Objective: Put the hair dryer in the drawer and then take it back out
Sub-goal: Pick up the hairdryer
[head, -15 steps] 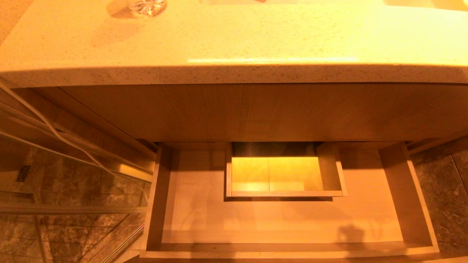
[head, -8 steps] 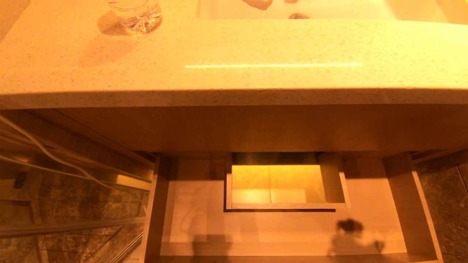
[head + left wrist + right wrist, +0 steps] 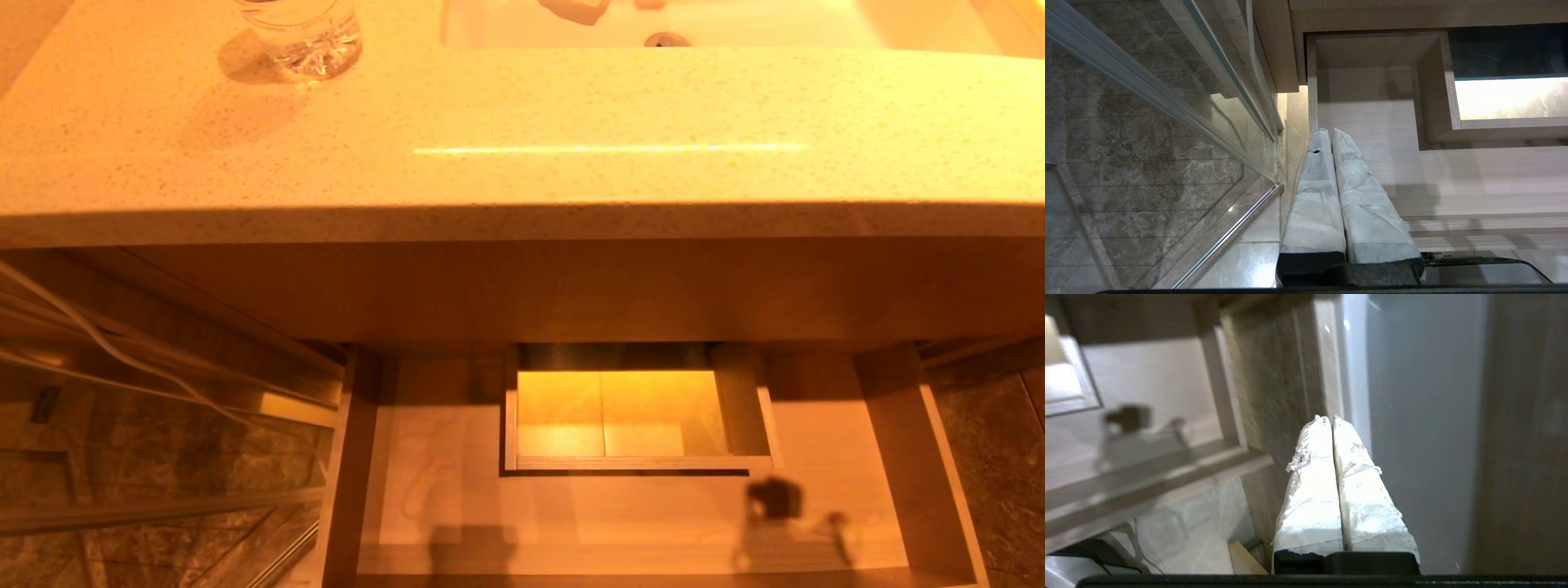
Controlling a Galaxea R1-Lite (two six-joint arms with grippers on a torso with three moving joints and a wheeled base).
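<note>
Both end effectors are pinched shut and hold nothing: the left end effector hangs over the left end of the open drawer, the right end effector just off its right side. No hair dryer shows in any view, so its place cannot be told. The drawer stands pulled out below the bench, bare around its boxed cut-out. Such an appliance is probably rigid, smooth plastic and top-heavy, best clamped around the handle.
</note>
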